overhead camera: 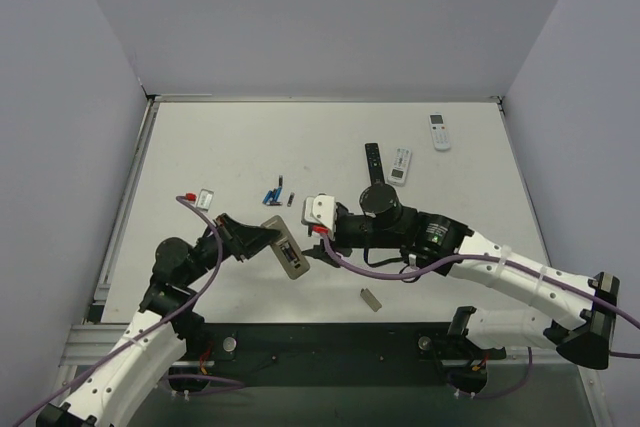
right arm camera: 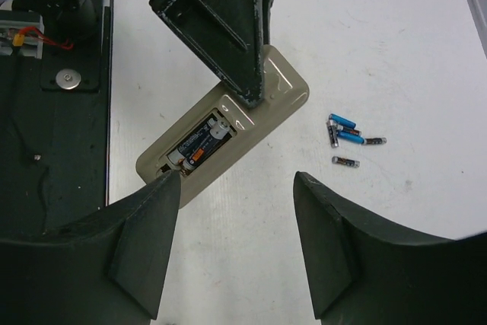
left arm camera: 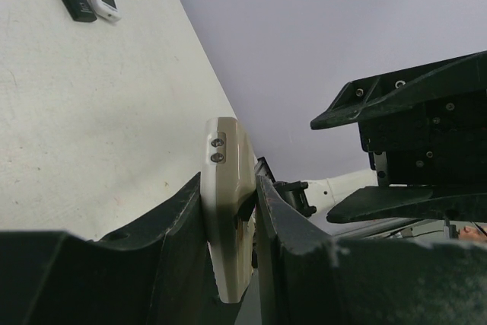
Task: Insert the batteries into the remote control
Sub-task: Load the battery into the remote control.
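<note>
While the left hand (left arm camera: 228, 215) clamps the remote control (overhead camera: 287, 250) up in the air, the right hand (right arm camera: 237, 188) hangs above it, fingers apart and empty. Two batteries lie side by side in the recess. The next should probably come from the batteries (right arm camera: 346, 133) at 12 o'clock and be pressed against the spring. No label is legible.

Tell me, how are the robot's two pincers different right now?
The left pincer is squeezed shut; the right pincer is open. The left pincer holds the remote control; the right pincer holds nothing and hangs near the remote's open battery slot, where two batteries sit. Both are black with two fingers.
</note>
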Tool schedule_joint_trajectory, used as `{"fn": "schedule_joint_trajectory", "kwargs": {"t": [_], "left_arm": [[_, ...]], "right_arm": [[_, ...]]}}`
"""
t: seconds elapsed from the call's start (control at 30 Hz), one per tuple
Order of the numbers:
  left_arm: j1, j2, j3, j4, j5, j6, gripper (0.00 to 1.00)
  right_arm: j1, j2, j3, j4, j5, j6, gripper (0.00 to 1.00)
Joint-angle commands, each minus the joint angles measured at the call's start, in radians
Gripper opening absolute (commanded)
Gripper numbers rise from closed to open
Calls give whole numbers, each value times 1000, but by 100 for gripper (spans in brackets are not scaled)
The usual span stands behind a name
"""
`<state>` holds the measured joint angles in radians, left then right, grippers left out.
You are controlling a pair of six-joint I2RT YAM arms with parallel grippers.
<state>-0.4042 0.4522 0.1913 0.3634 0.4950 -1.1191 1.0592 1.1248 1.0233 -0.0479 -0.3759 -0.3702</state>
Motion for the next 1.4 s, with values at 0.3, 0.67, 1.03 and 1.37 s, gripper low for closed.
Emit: {"fn": "schedule_joint_trajectory", "kwargs": {"t": [0.3,0.67,1.03,1.37], "left_arm": [[4,49,119,36,129,12,0],[2,52,126,28,140,15,0],[4,51,131,25,146,12,0],[4,51,131,25,148,8,0]], "right_arm": [[-11,118,72,2,-175,-136,40],[-10,127,104,-10,-216,-145,36],[-10,150,133,-32,-273,-142,27],[-8,185,159,-38,-285,-141,24]]}}
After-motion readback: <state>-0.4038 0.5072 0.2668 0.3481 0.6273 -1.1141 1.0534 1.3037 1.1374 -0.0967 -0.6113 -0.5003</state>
